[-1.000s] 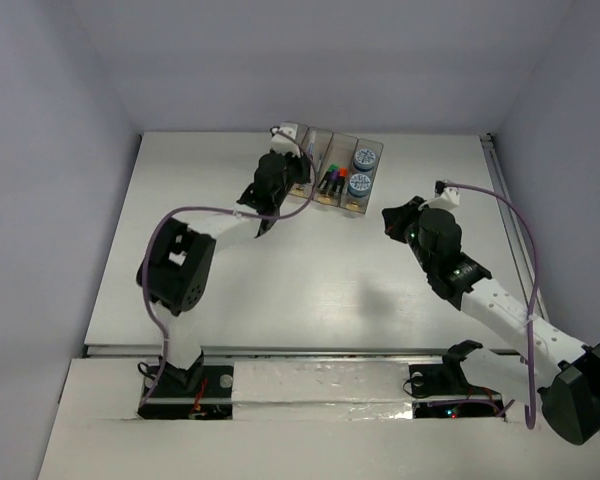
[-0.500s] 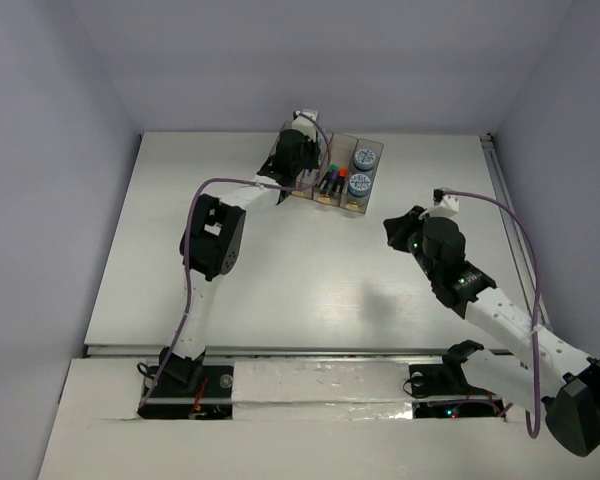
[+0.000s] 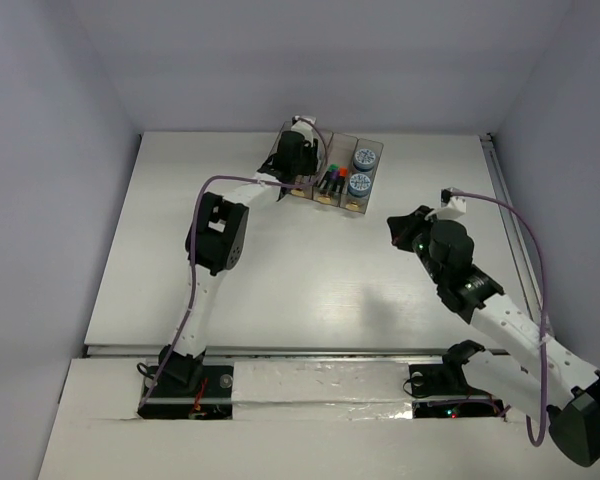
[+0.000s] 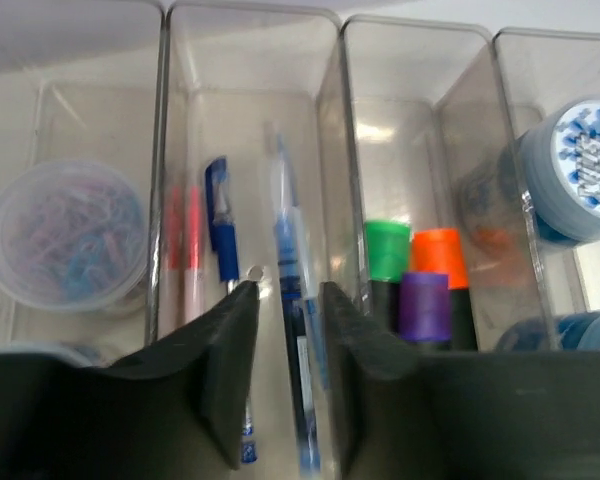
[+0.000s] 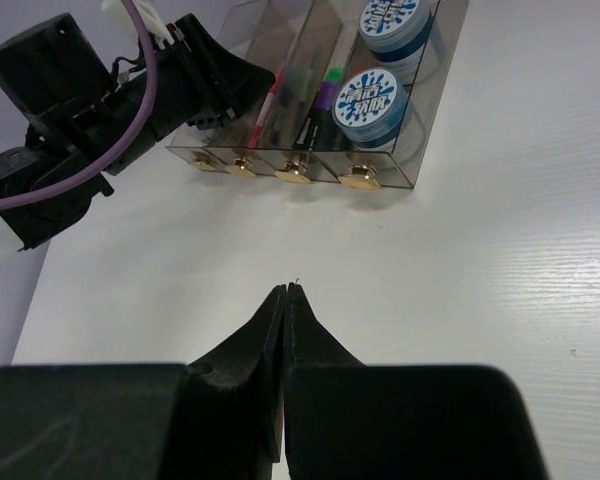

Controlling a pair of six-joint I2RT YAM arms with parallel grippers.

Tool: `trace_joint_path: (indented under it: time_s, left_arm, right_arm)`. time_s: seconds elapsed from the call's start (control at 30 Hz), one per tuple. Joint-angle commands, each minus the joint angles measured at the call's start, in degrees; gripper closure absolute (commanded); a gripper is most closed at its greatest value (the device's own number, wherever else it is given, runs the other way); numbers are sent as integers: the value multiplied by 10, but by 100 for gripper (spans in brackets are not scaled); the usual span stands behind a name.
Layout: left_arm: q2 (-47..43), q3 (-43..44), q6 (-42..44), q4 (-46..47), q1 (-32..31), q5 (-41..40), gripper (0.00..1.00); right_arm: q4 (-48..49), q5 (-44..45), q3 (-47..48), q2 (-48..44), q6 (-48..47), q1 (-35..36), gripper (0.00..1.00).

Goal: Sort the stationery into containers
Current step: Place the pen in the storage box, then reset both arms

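Note:
The containers (image 3: pixel 342 140) stand in a row at the far middle of the table. My left gripper (image 4: pixel 288 300) hangs open over the second bin. A thin blue pen (image 4: pixel 288 250) lies in that bin below the gap, clear of both fingers. Beside it lie another blue pen (image 4: pixel 220 215) and pink pens (image 4: pixel 183 240). The third bin holds green (image 4: pixel 387 250), orange (image 4: pixel 439 256) and purple (image 4: pixel 424 306) highlighters. Blue-grey tubs fill the fourth. My right gripper (image 5: pixel 285 290) is shut and empty above bare table, in front of the bins (image 5: pixel 310 150).
A round clear tub of coloured paper clips (image 4: pixel 65 235) sits in the leftmost bin. The left arm (image 5: pixel 130 100) reaches over the left end of the row. Grey walls close the table on three sides, and a rail (image 3: pixel 505 200) runs along its right edge.
The left gripper moved lower over the bins, and its jaws have opened. The right arm drew back slightly toward its base.

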Motion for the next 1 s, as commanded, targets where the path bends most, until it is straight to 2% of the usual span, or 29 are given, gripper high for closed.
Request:
trace_joint_path:
  time_s: [0.0,0.13,0.33,0.43,0.57,0.63,0.67,0.7,0.77,0.8,0.87,0.9,0.97]
  left_arm:
    - [-23,16,-14,-20,5,10,66]
    - [-19,30,-14,-47,10,9,63]
    - [-83,-28,-30,-10,10,23,54]
    - [-165,-89,-34,30,2,25,46]
    - [-328,-187,-23,73,-32,-9,43]
    - [-387,-223,-20,96,-55,-38,30]
    - [-444,-266,-27,103,-61,-60,24]
    - [-472,-286,-35,110,-66,-71,20]
    - [-546,-347,-52,117,-81,-109,17]
    - [-570,-371,-79,128,-86,-106,14]
    - [-640,-434,-111,138,-86,-119,11]
    - [-665,-455,-144,139,-86,-128,9]
    - [-736,-508,-166,138,-86,-147,8]
  right_arm:
    - [-2,14,5,-21,-12,-2,100]
    - [-15,22,11,-40,-14,-2,100]
    - [-30,26,23,-71,-15,-2,100]
    - [-27,18,29,-77,-19,-2,100]
    - [-25,0,41,-86,-23,-2,100]
    - [-29,7,49,-104,-30,-2,97]
    - [-32,12,52,-111,-31,-2,91]
    - [-35,21,59,-119,-32,-2,71]
    - [-36,41,63,-145,-37,-2,49]
    - [-47,50,65,-153,-40,-2,31]
    - [-58,72,72,-175,-42,-2,16]
    - [-62,81,74,-180,-43,-2,4]
    - [-70,99,81,-189,-45,-2,0]
